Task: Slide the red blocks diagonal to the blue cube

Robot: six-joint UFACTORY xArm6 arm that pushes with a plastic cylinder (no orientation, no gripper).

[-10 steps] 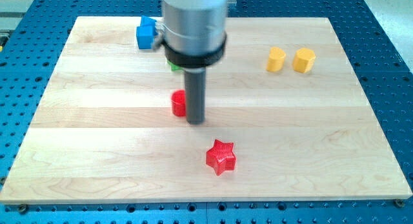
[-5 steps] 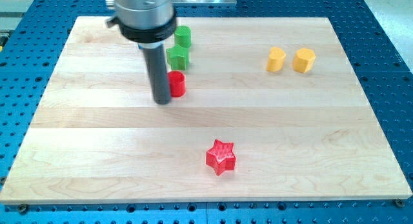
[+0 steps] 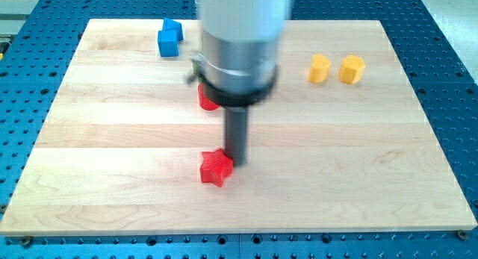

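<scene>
My tip (image 3: 237, 163) is down on the board just right of the red star block (image 3: 214, 169), touching its right side, below the board's middle. A red cylinder block (image 3: 206, 99) peeks out left of the arm body, higher up. The blue cube (image 3: 169, 38) sits near the top edge at the view's upper left. The green blocks are almost wholly hidden behind the arm; only a green sliver (image 3: 196, 63) shows.
Two yellow blocks (image 3: 320, 68) (image 3: 352, 69) sit side by side at the upper right of the wooden board (image 3: 388, 162). The blue perforated table surrounds the board.
My tip has moved from beside the red cylinder down and right to the red star's right side. The red star has slid left and slightly up.
</scene>
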